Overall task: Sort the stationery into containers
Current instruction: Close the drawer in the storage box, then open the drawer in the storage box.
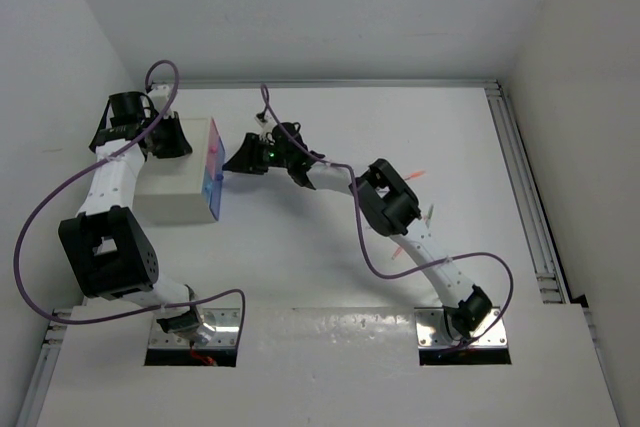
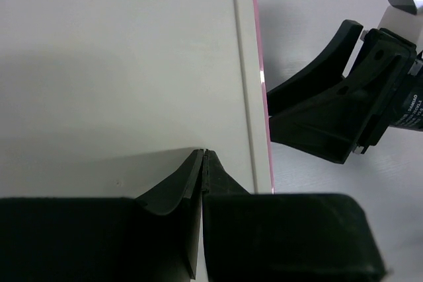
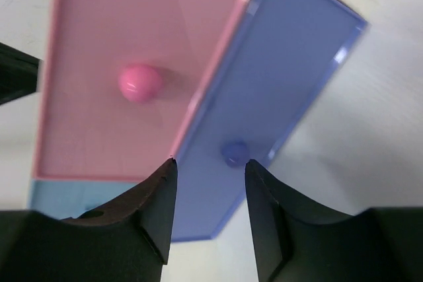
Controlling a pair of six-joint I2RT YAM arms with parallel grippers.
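Note:
The containers sit in the side of a white cabinet point(image 1: 178, 185). The right wrist view shows the pink drawer front point(image 3: 99, 123) with its pink knob point(image 3: 140, 82), and beside it the blue drawer front point(image 3: 284, 70) with a small blue knob point(image 3: 234, 153). My right gripper point(image 3: 210, 163) is open just before the blue front, the knob between its fingertips and nearer the right one. My left gripper point(image 2: 203, 152) is shut on nothing, its tips on the cabinet's top point(image 2: 119, 64). Orange-red pens point(image 1: 415, 175) from the stationery peek out beside the right arm.
The right arm point(image 1: 385, 202) stretches across the middle of the table and hides part of another red pen point(image 1: 400, 252). A metal rail point(image 1: 525, 197) runs along the table's right side. White walls close the back and both sides.

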